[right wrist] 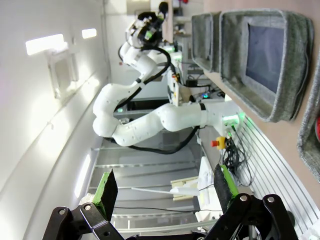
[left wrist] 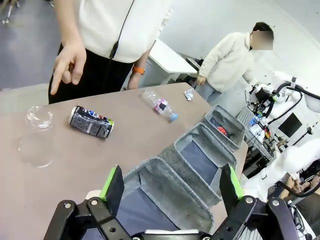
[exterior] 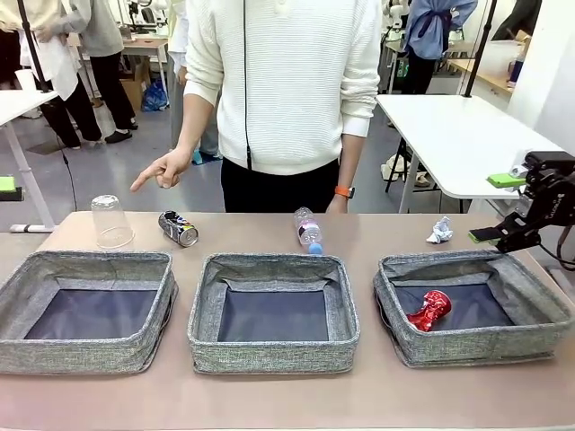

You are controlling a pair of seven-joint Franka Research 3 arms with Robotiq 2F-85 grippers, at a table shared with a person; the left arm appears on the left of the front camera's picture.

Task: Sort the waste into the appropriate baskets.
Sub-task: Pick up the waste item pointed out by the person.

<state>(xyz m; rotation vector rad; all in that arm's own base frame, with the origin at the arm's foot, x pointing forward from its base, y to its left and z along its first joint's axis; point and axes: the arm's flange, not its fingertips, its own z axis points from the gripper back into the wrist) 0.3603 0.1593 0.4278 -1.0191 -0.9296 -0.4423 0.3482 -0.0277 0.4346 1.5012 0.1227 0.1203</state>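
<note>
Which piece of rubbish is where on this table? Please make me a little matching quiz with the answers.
Things:
1. crushed red can
2. clear plastic cup
3. blue-capped bottle
4. paper ball

Places:
A. standing upside down behind the left basket
B. outside the right basket, just behind it
C. inside the right basket
D. lying on its side behind the middle basket

Pairs: 1-C, 2-A, 3-D, 4-B
</note>
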